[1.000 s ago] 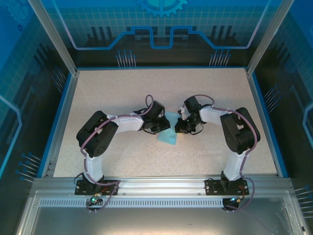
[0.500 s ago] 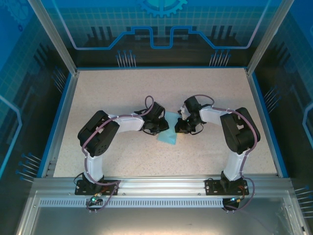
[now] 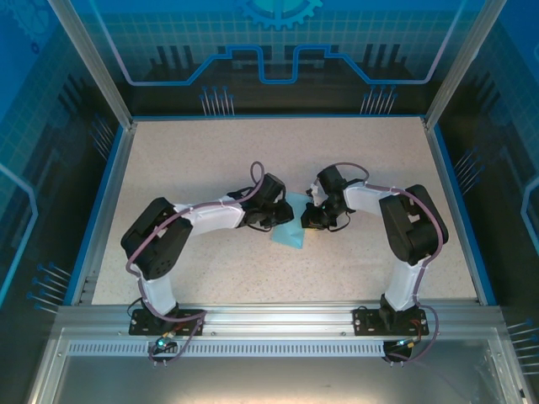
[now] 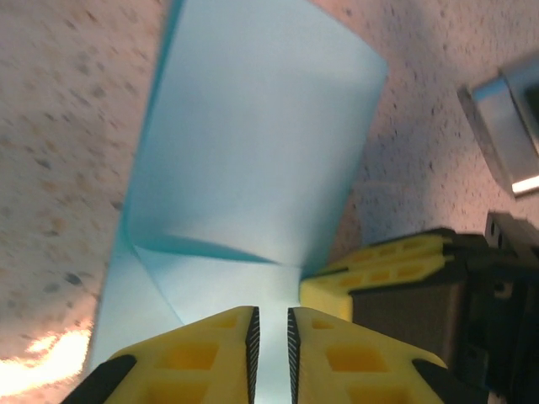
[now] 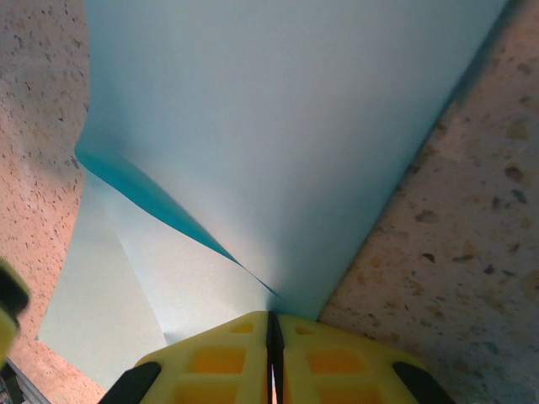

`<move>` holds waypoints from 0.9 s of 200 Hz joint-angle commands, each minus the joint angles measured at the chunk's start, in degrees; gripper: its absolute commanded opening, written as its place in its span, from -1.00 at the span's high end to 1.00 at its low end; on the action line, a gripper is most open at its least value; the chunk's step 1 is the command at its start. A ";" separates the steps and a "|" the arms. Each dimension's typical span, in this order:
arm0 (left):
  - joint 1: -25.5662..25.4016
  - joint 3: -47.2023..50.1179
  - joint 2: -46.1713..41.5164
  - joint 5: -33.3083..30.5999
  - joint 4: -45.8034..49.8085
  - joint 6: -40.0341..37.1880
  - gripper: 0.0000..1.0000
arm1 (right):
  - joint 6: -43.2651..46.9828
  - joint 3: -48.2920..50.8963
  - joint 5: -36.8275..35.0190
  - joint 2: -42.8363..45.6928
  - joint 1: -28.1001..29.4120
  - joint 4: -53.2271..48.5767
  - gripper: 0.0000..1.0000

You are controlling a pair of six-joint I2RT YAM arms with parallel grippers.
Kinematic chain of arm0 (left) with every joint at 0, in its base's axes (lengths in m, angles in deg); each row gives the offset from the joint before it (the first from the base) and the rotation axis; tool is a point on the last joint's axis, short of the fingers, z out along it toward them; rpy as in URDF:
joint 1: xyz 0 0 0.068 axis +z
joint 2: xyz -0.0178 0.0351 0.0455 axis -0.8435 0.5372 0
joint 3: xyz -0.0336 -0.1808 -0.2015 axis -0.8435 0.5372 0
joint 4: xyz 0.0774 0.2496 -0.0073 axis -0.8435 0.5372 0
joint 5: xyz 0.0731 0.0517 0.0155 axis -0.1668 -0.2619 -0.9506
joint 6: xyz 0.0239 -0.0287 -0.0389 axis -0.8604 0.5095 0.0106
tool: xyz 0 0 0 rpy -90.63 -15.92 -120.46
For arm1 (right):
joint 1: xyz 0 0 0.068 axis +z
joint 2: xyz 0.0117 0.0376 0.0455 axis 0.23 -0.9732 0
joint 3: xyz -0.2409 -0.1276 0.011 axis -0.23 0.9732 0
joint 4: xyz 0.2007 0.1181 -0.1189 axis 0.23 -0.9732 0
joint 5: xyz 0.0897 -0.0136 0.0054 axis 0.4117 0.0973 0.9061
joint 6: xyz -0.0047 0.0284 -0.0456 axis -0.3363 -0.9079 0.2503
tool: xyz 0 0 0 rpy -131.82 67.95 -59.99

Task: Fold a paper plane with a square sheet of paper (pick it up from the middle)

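Folding underway, seemingly — right claw (image 5: 274,337) pinched the paper (image 5: 286,126); left claw (image 4: 271,337) nearly shut, hold unclear — next likely needed flattening.

I am watching a speckled beige surface (image 3: 202,168) framed by a blue rim (image 3: 108,202). Near its middle the light-blue square sheet of paper (image 3: 290,234) is lying partly folded, one flap lifting off the surface.

Thin, smooth matt sheet of paper (image 4: 253,151), speckled stone-look matt table (image 3: 210,160), matt moulded-plastic pincer fingers (image 4: 202,353).
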 commanded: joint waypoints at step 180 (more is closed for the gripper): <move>-0.57 2.56 5.93 0.83 2.94 4.46 0.91 | -2.02 -0.36 4.16 7.45 1.56 -3.52 0.79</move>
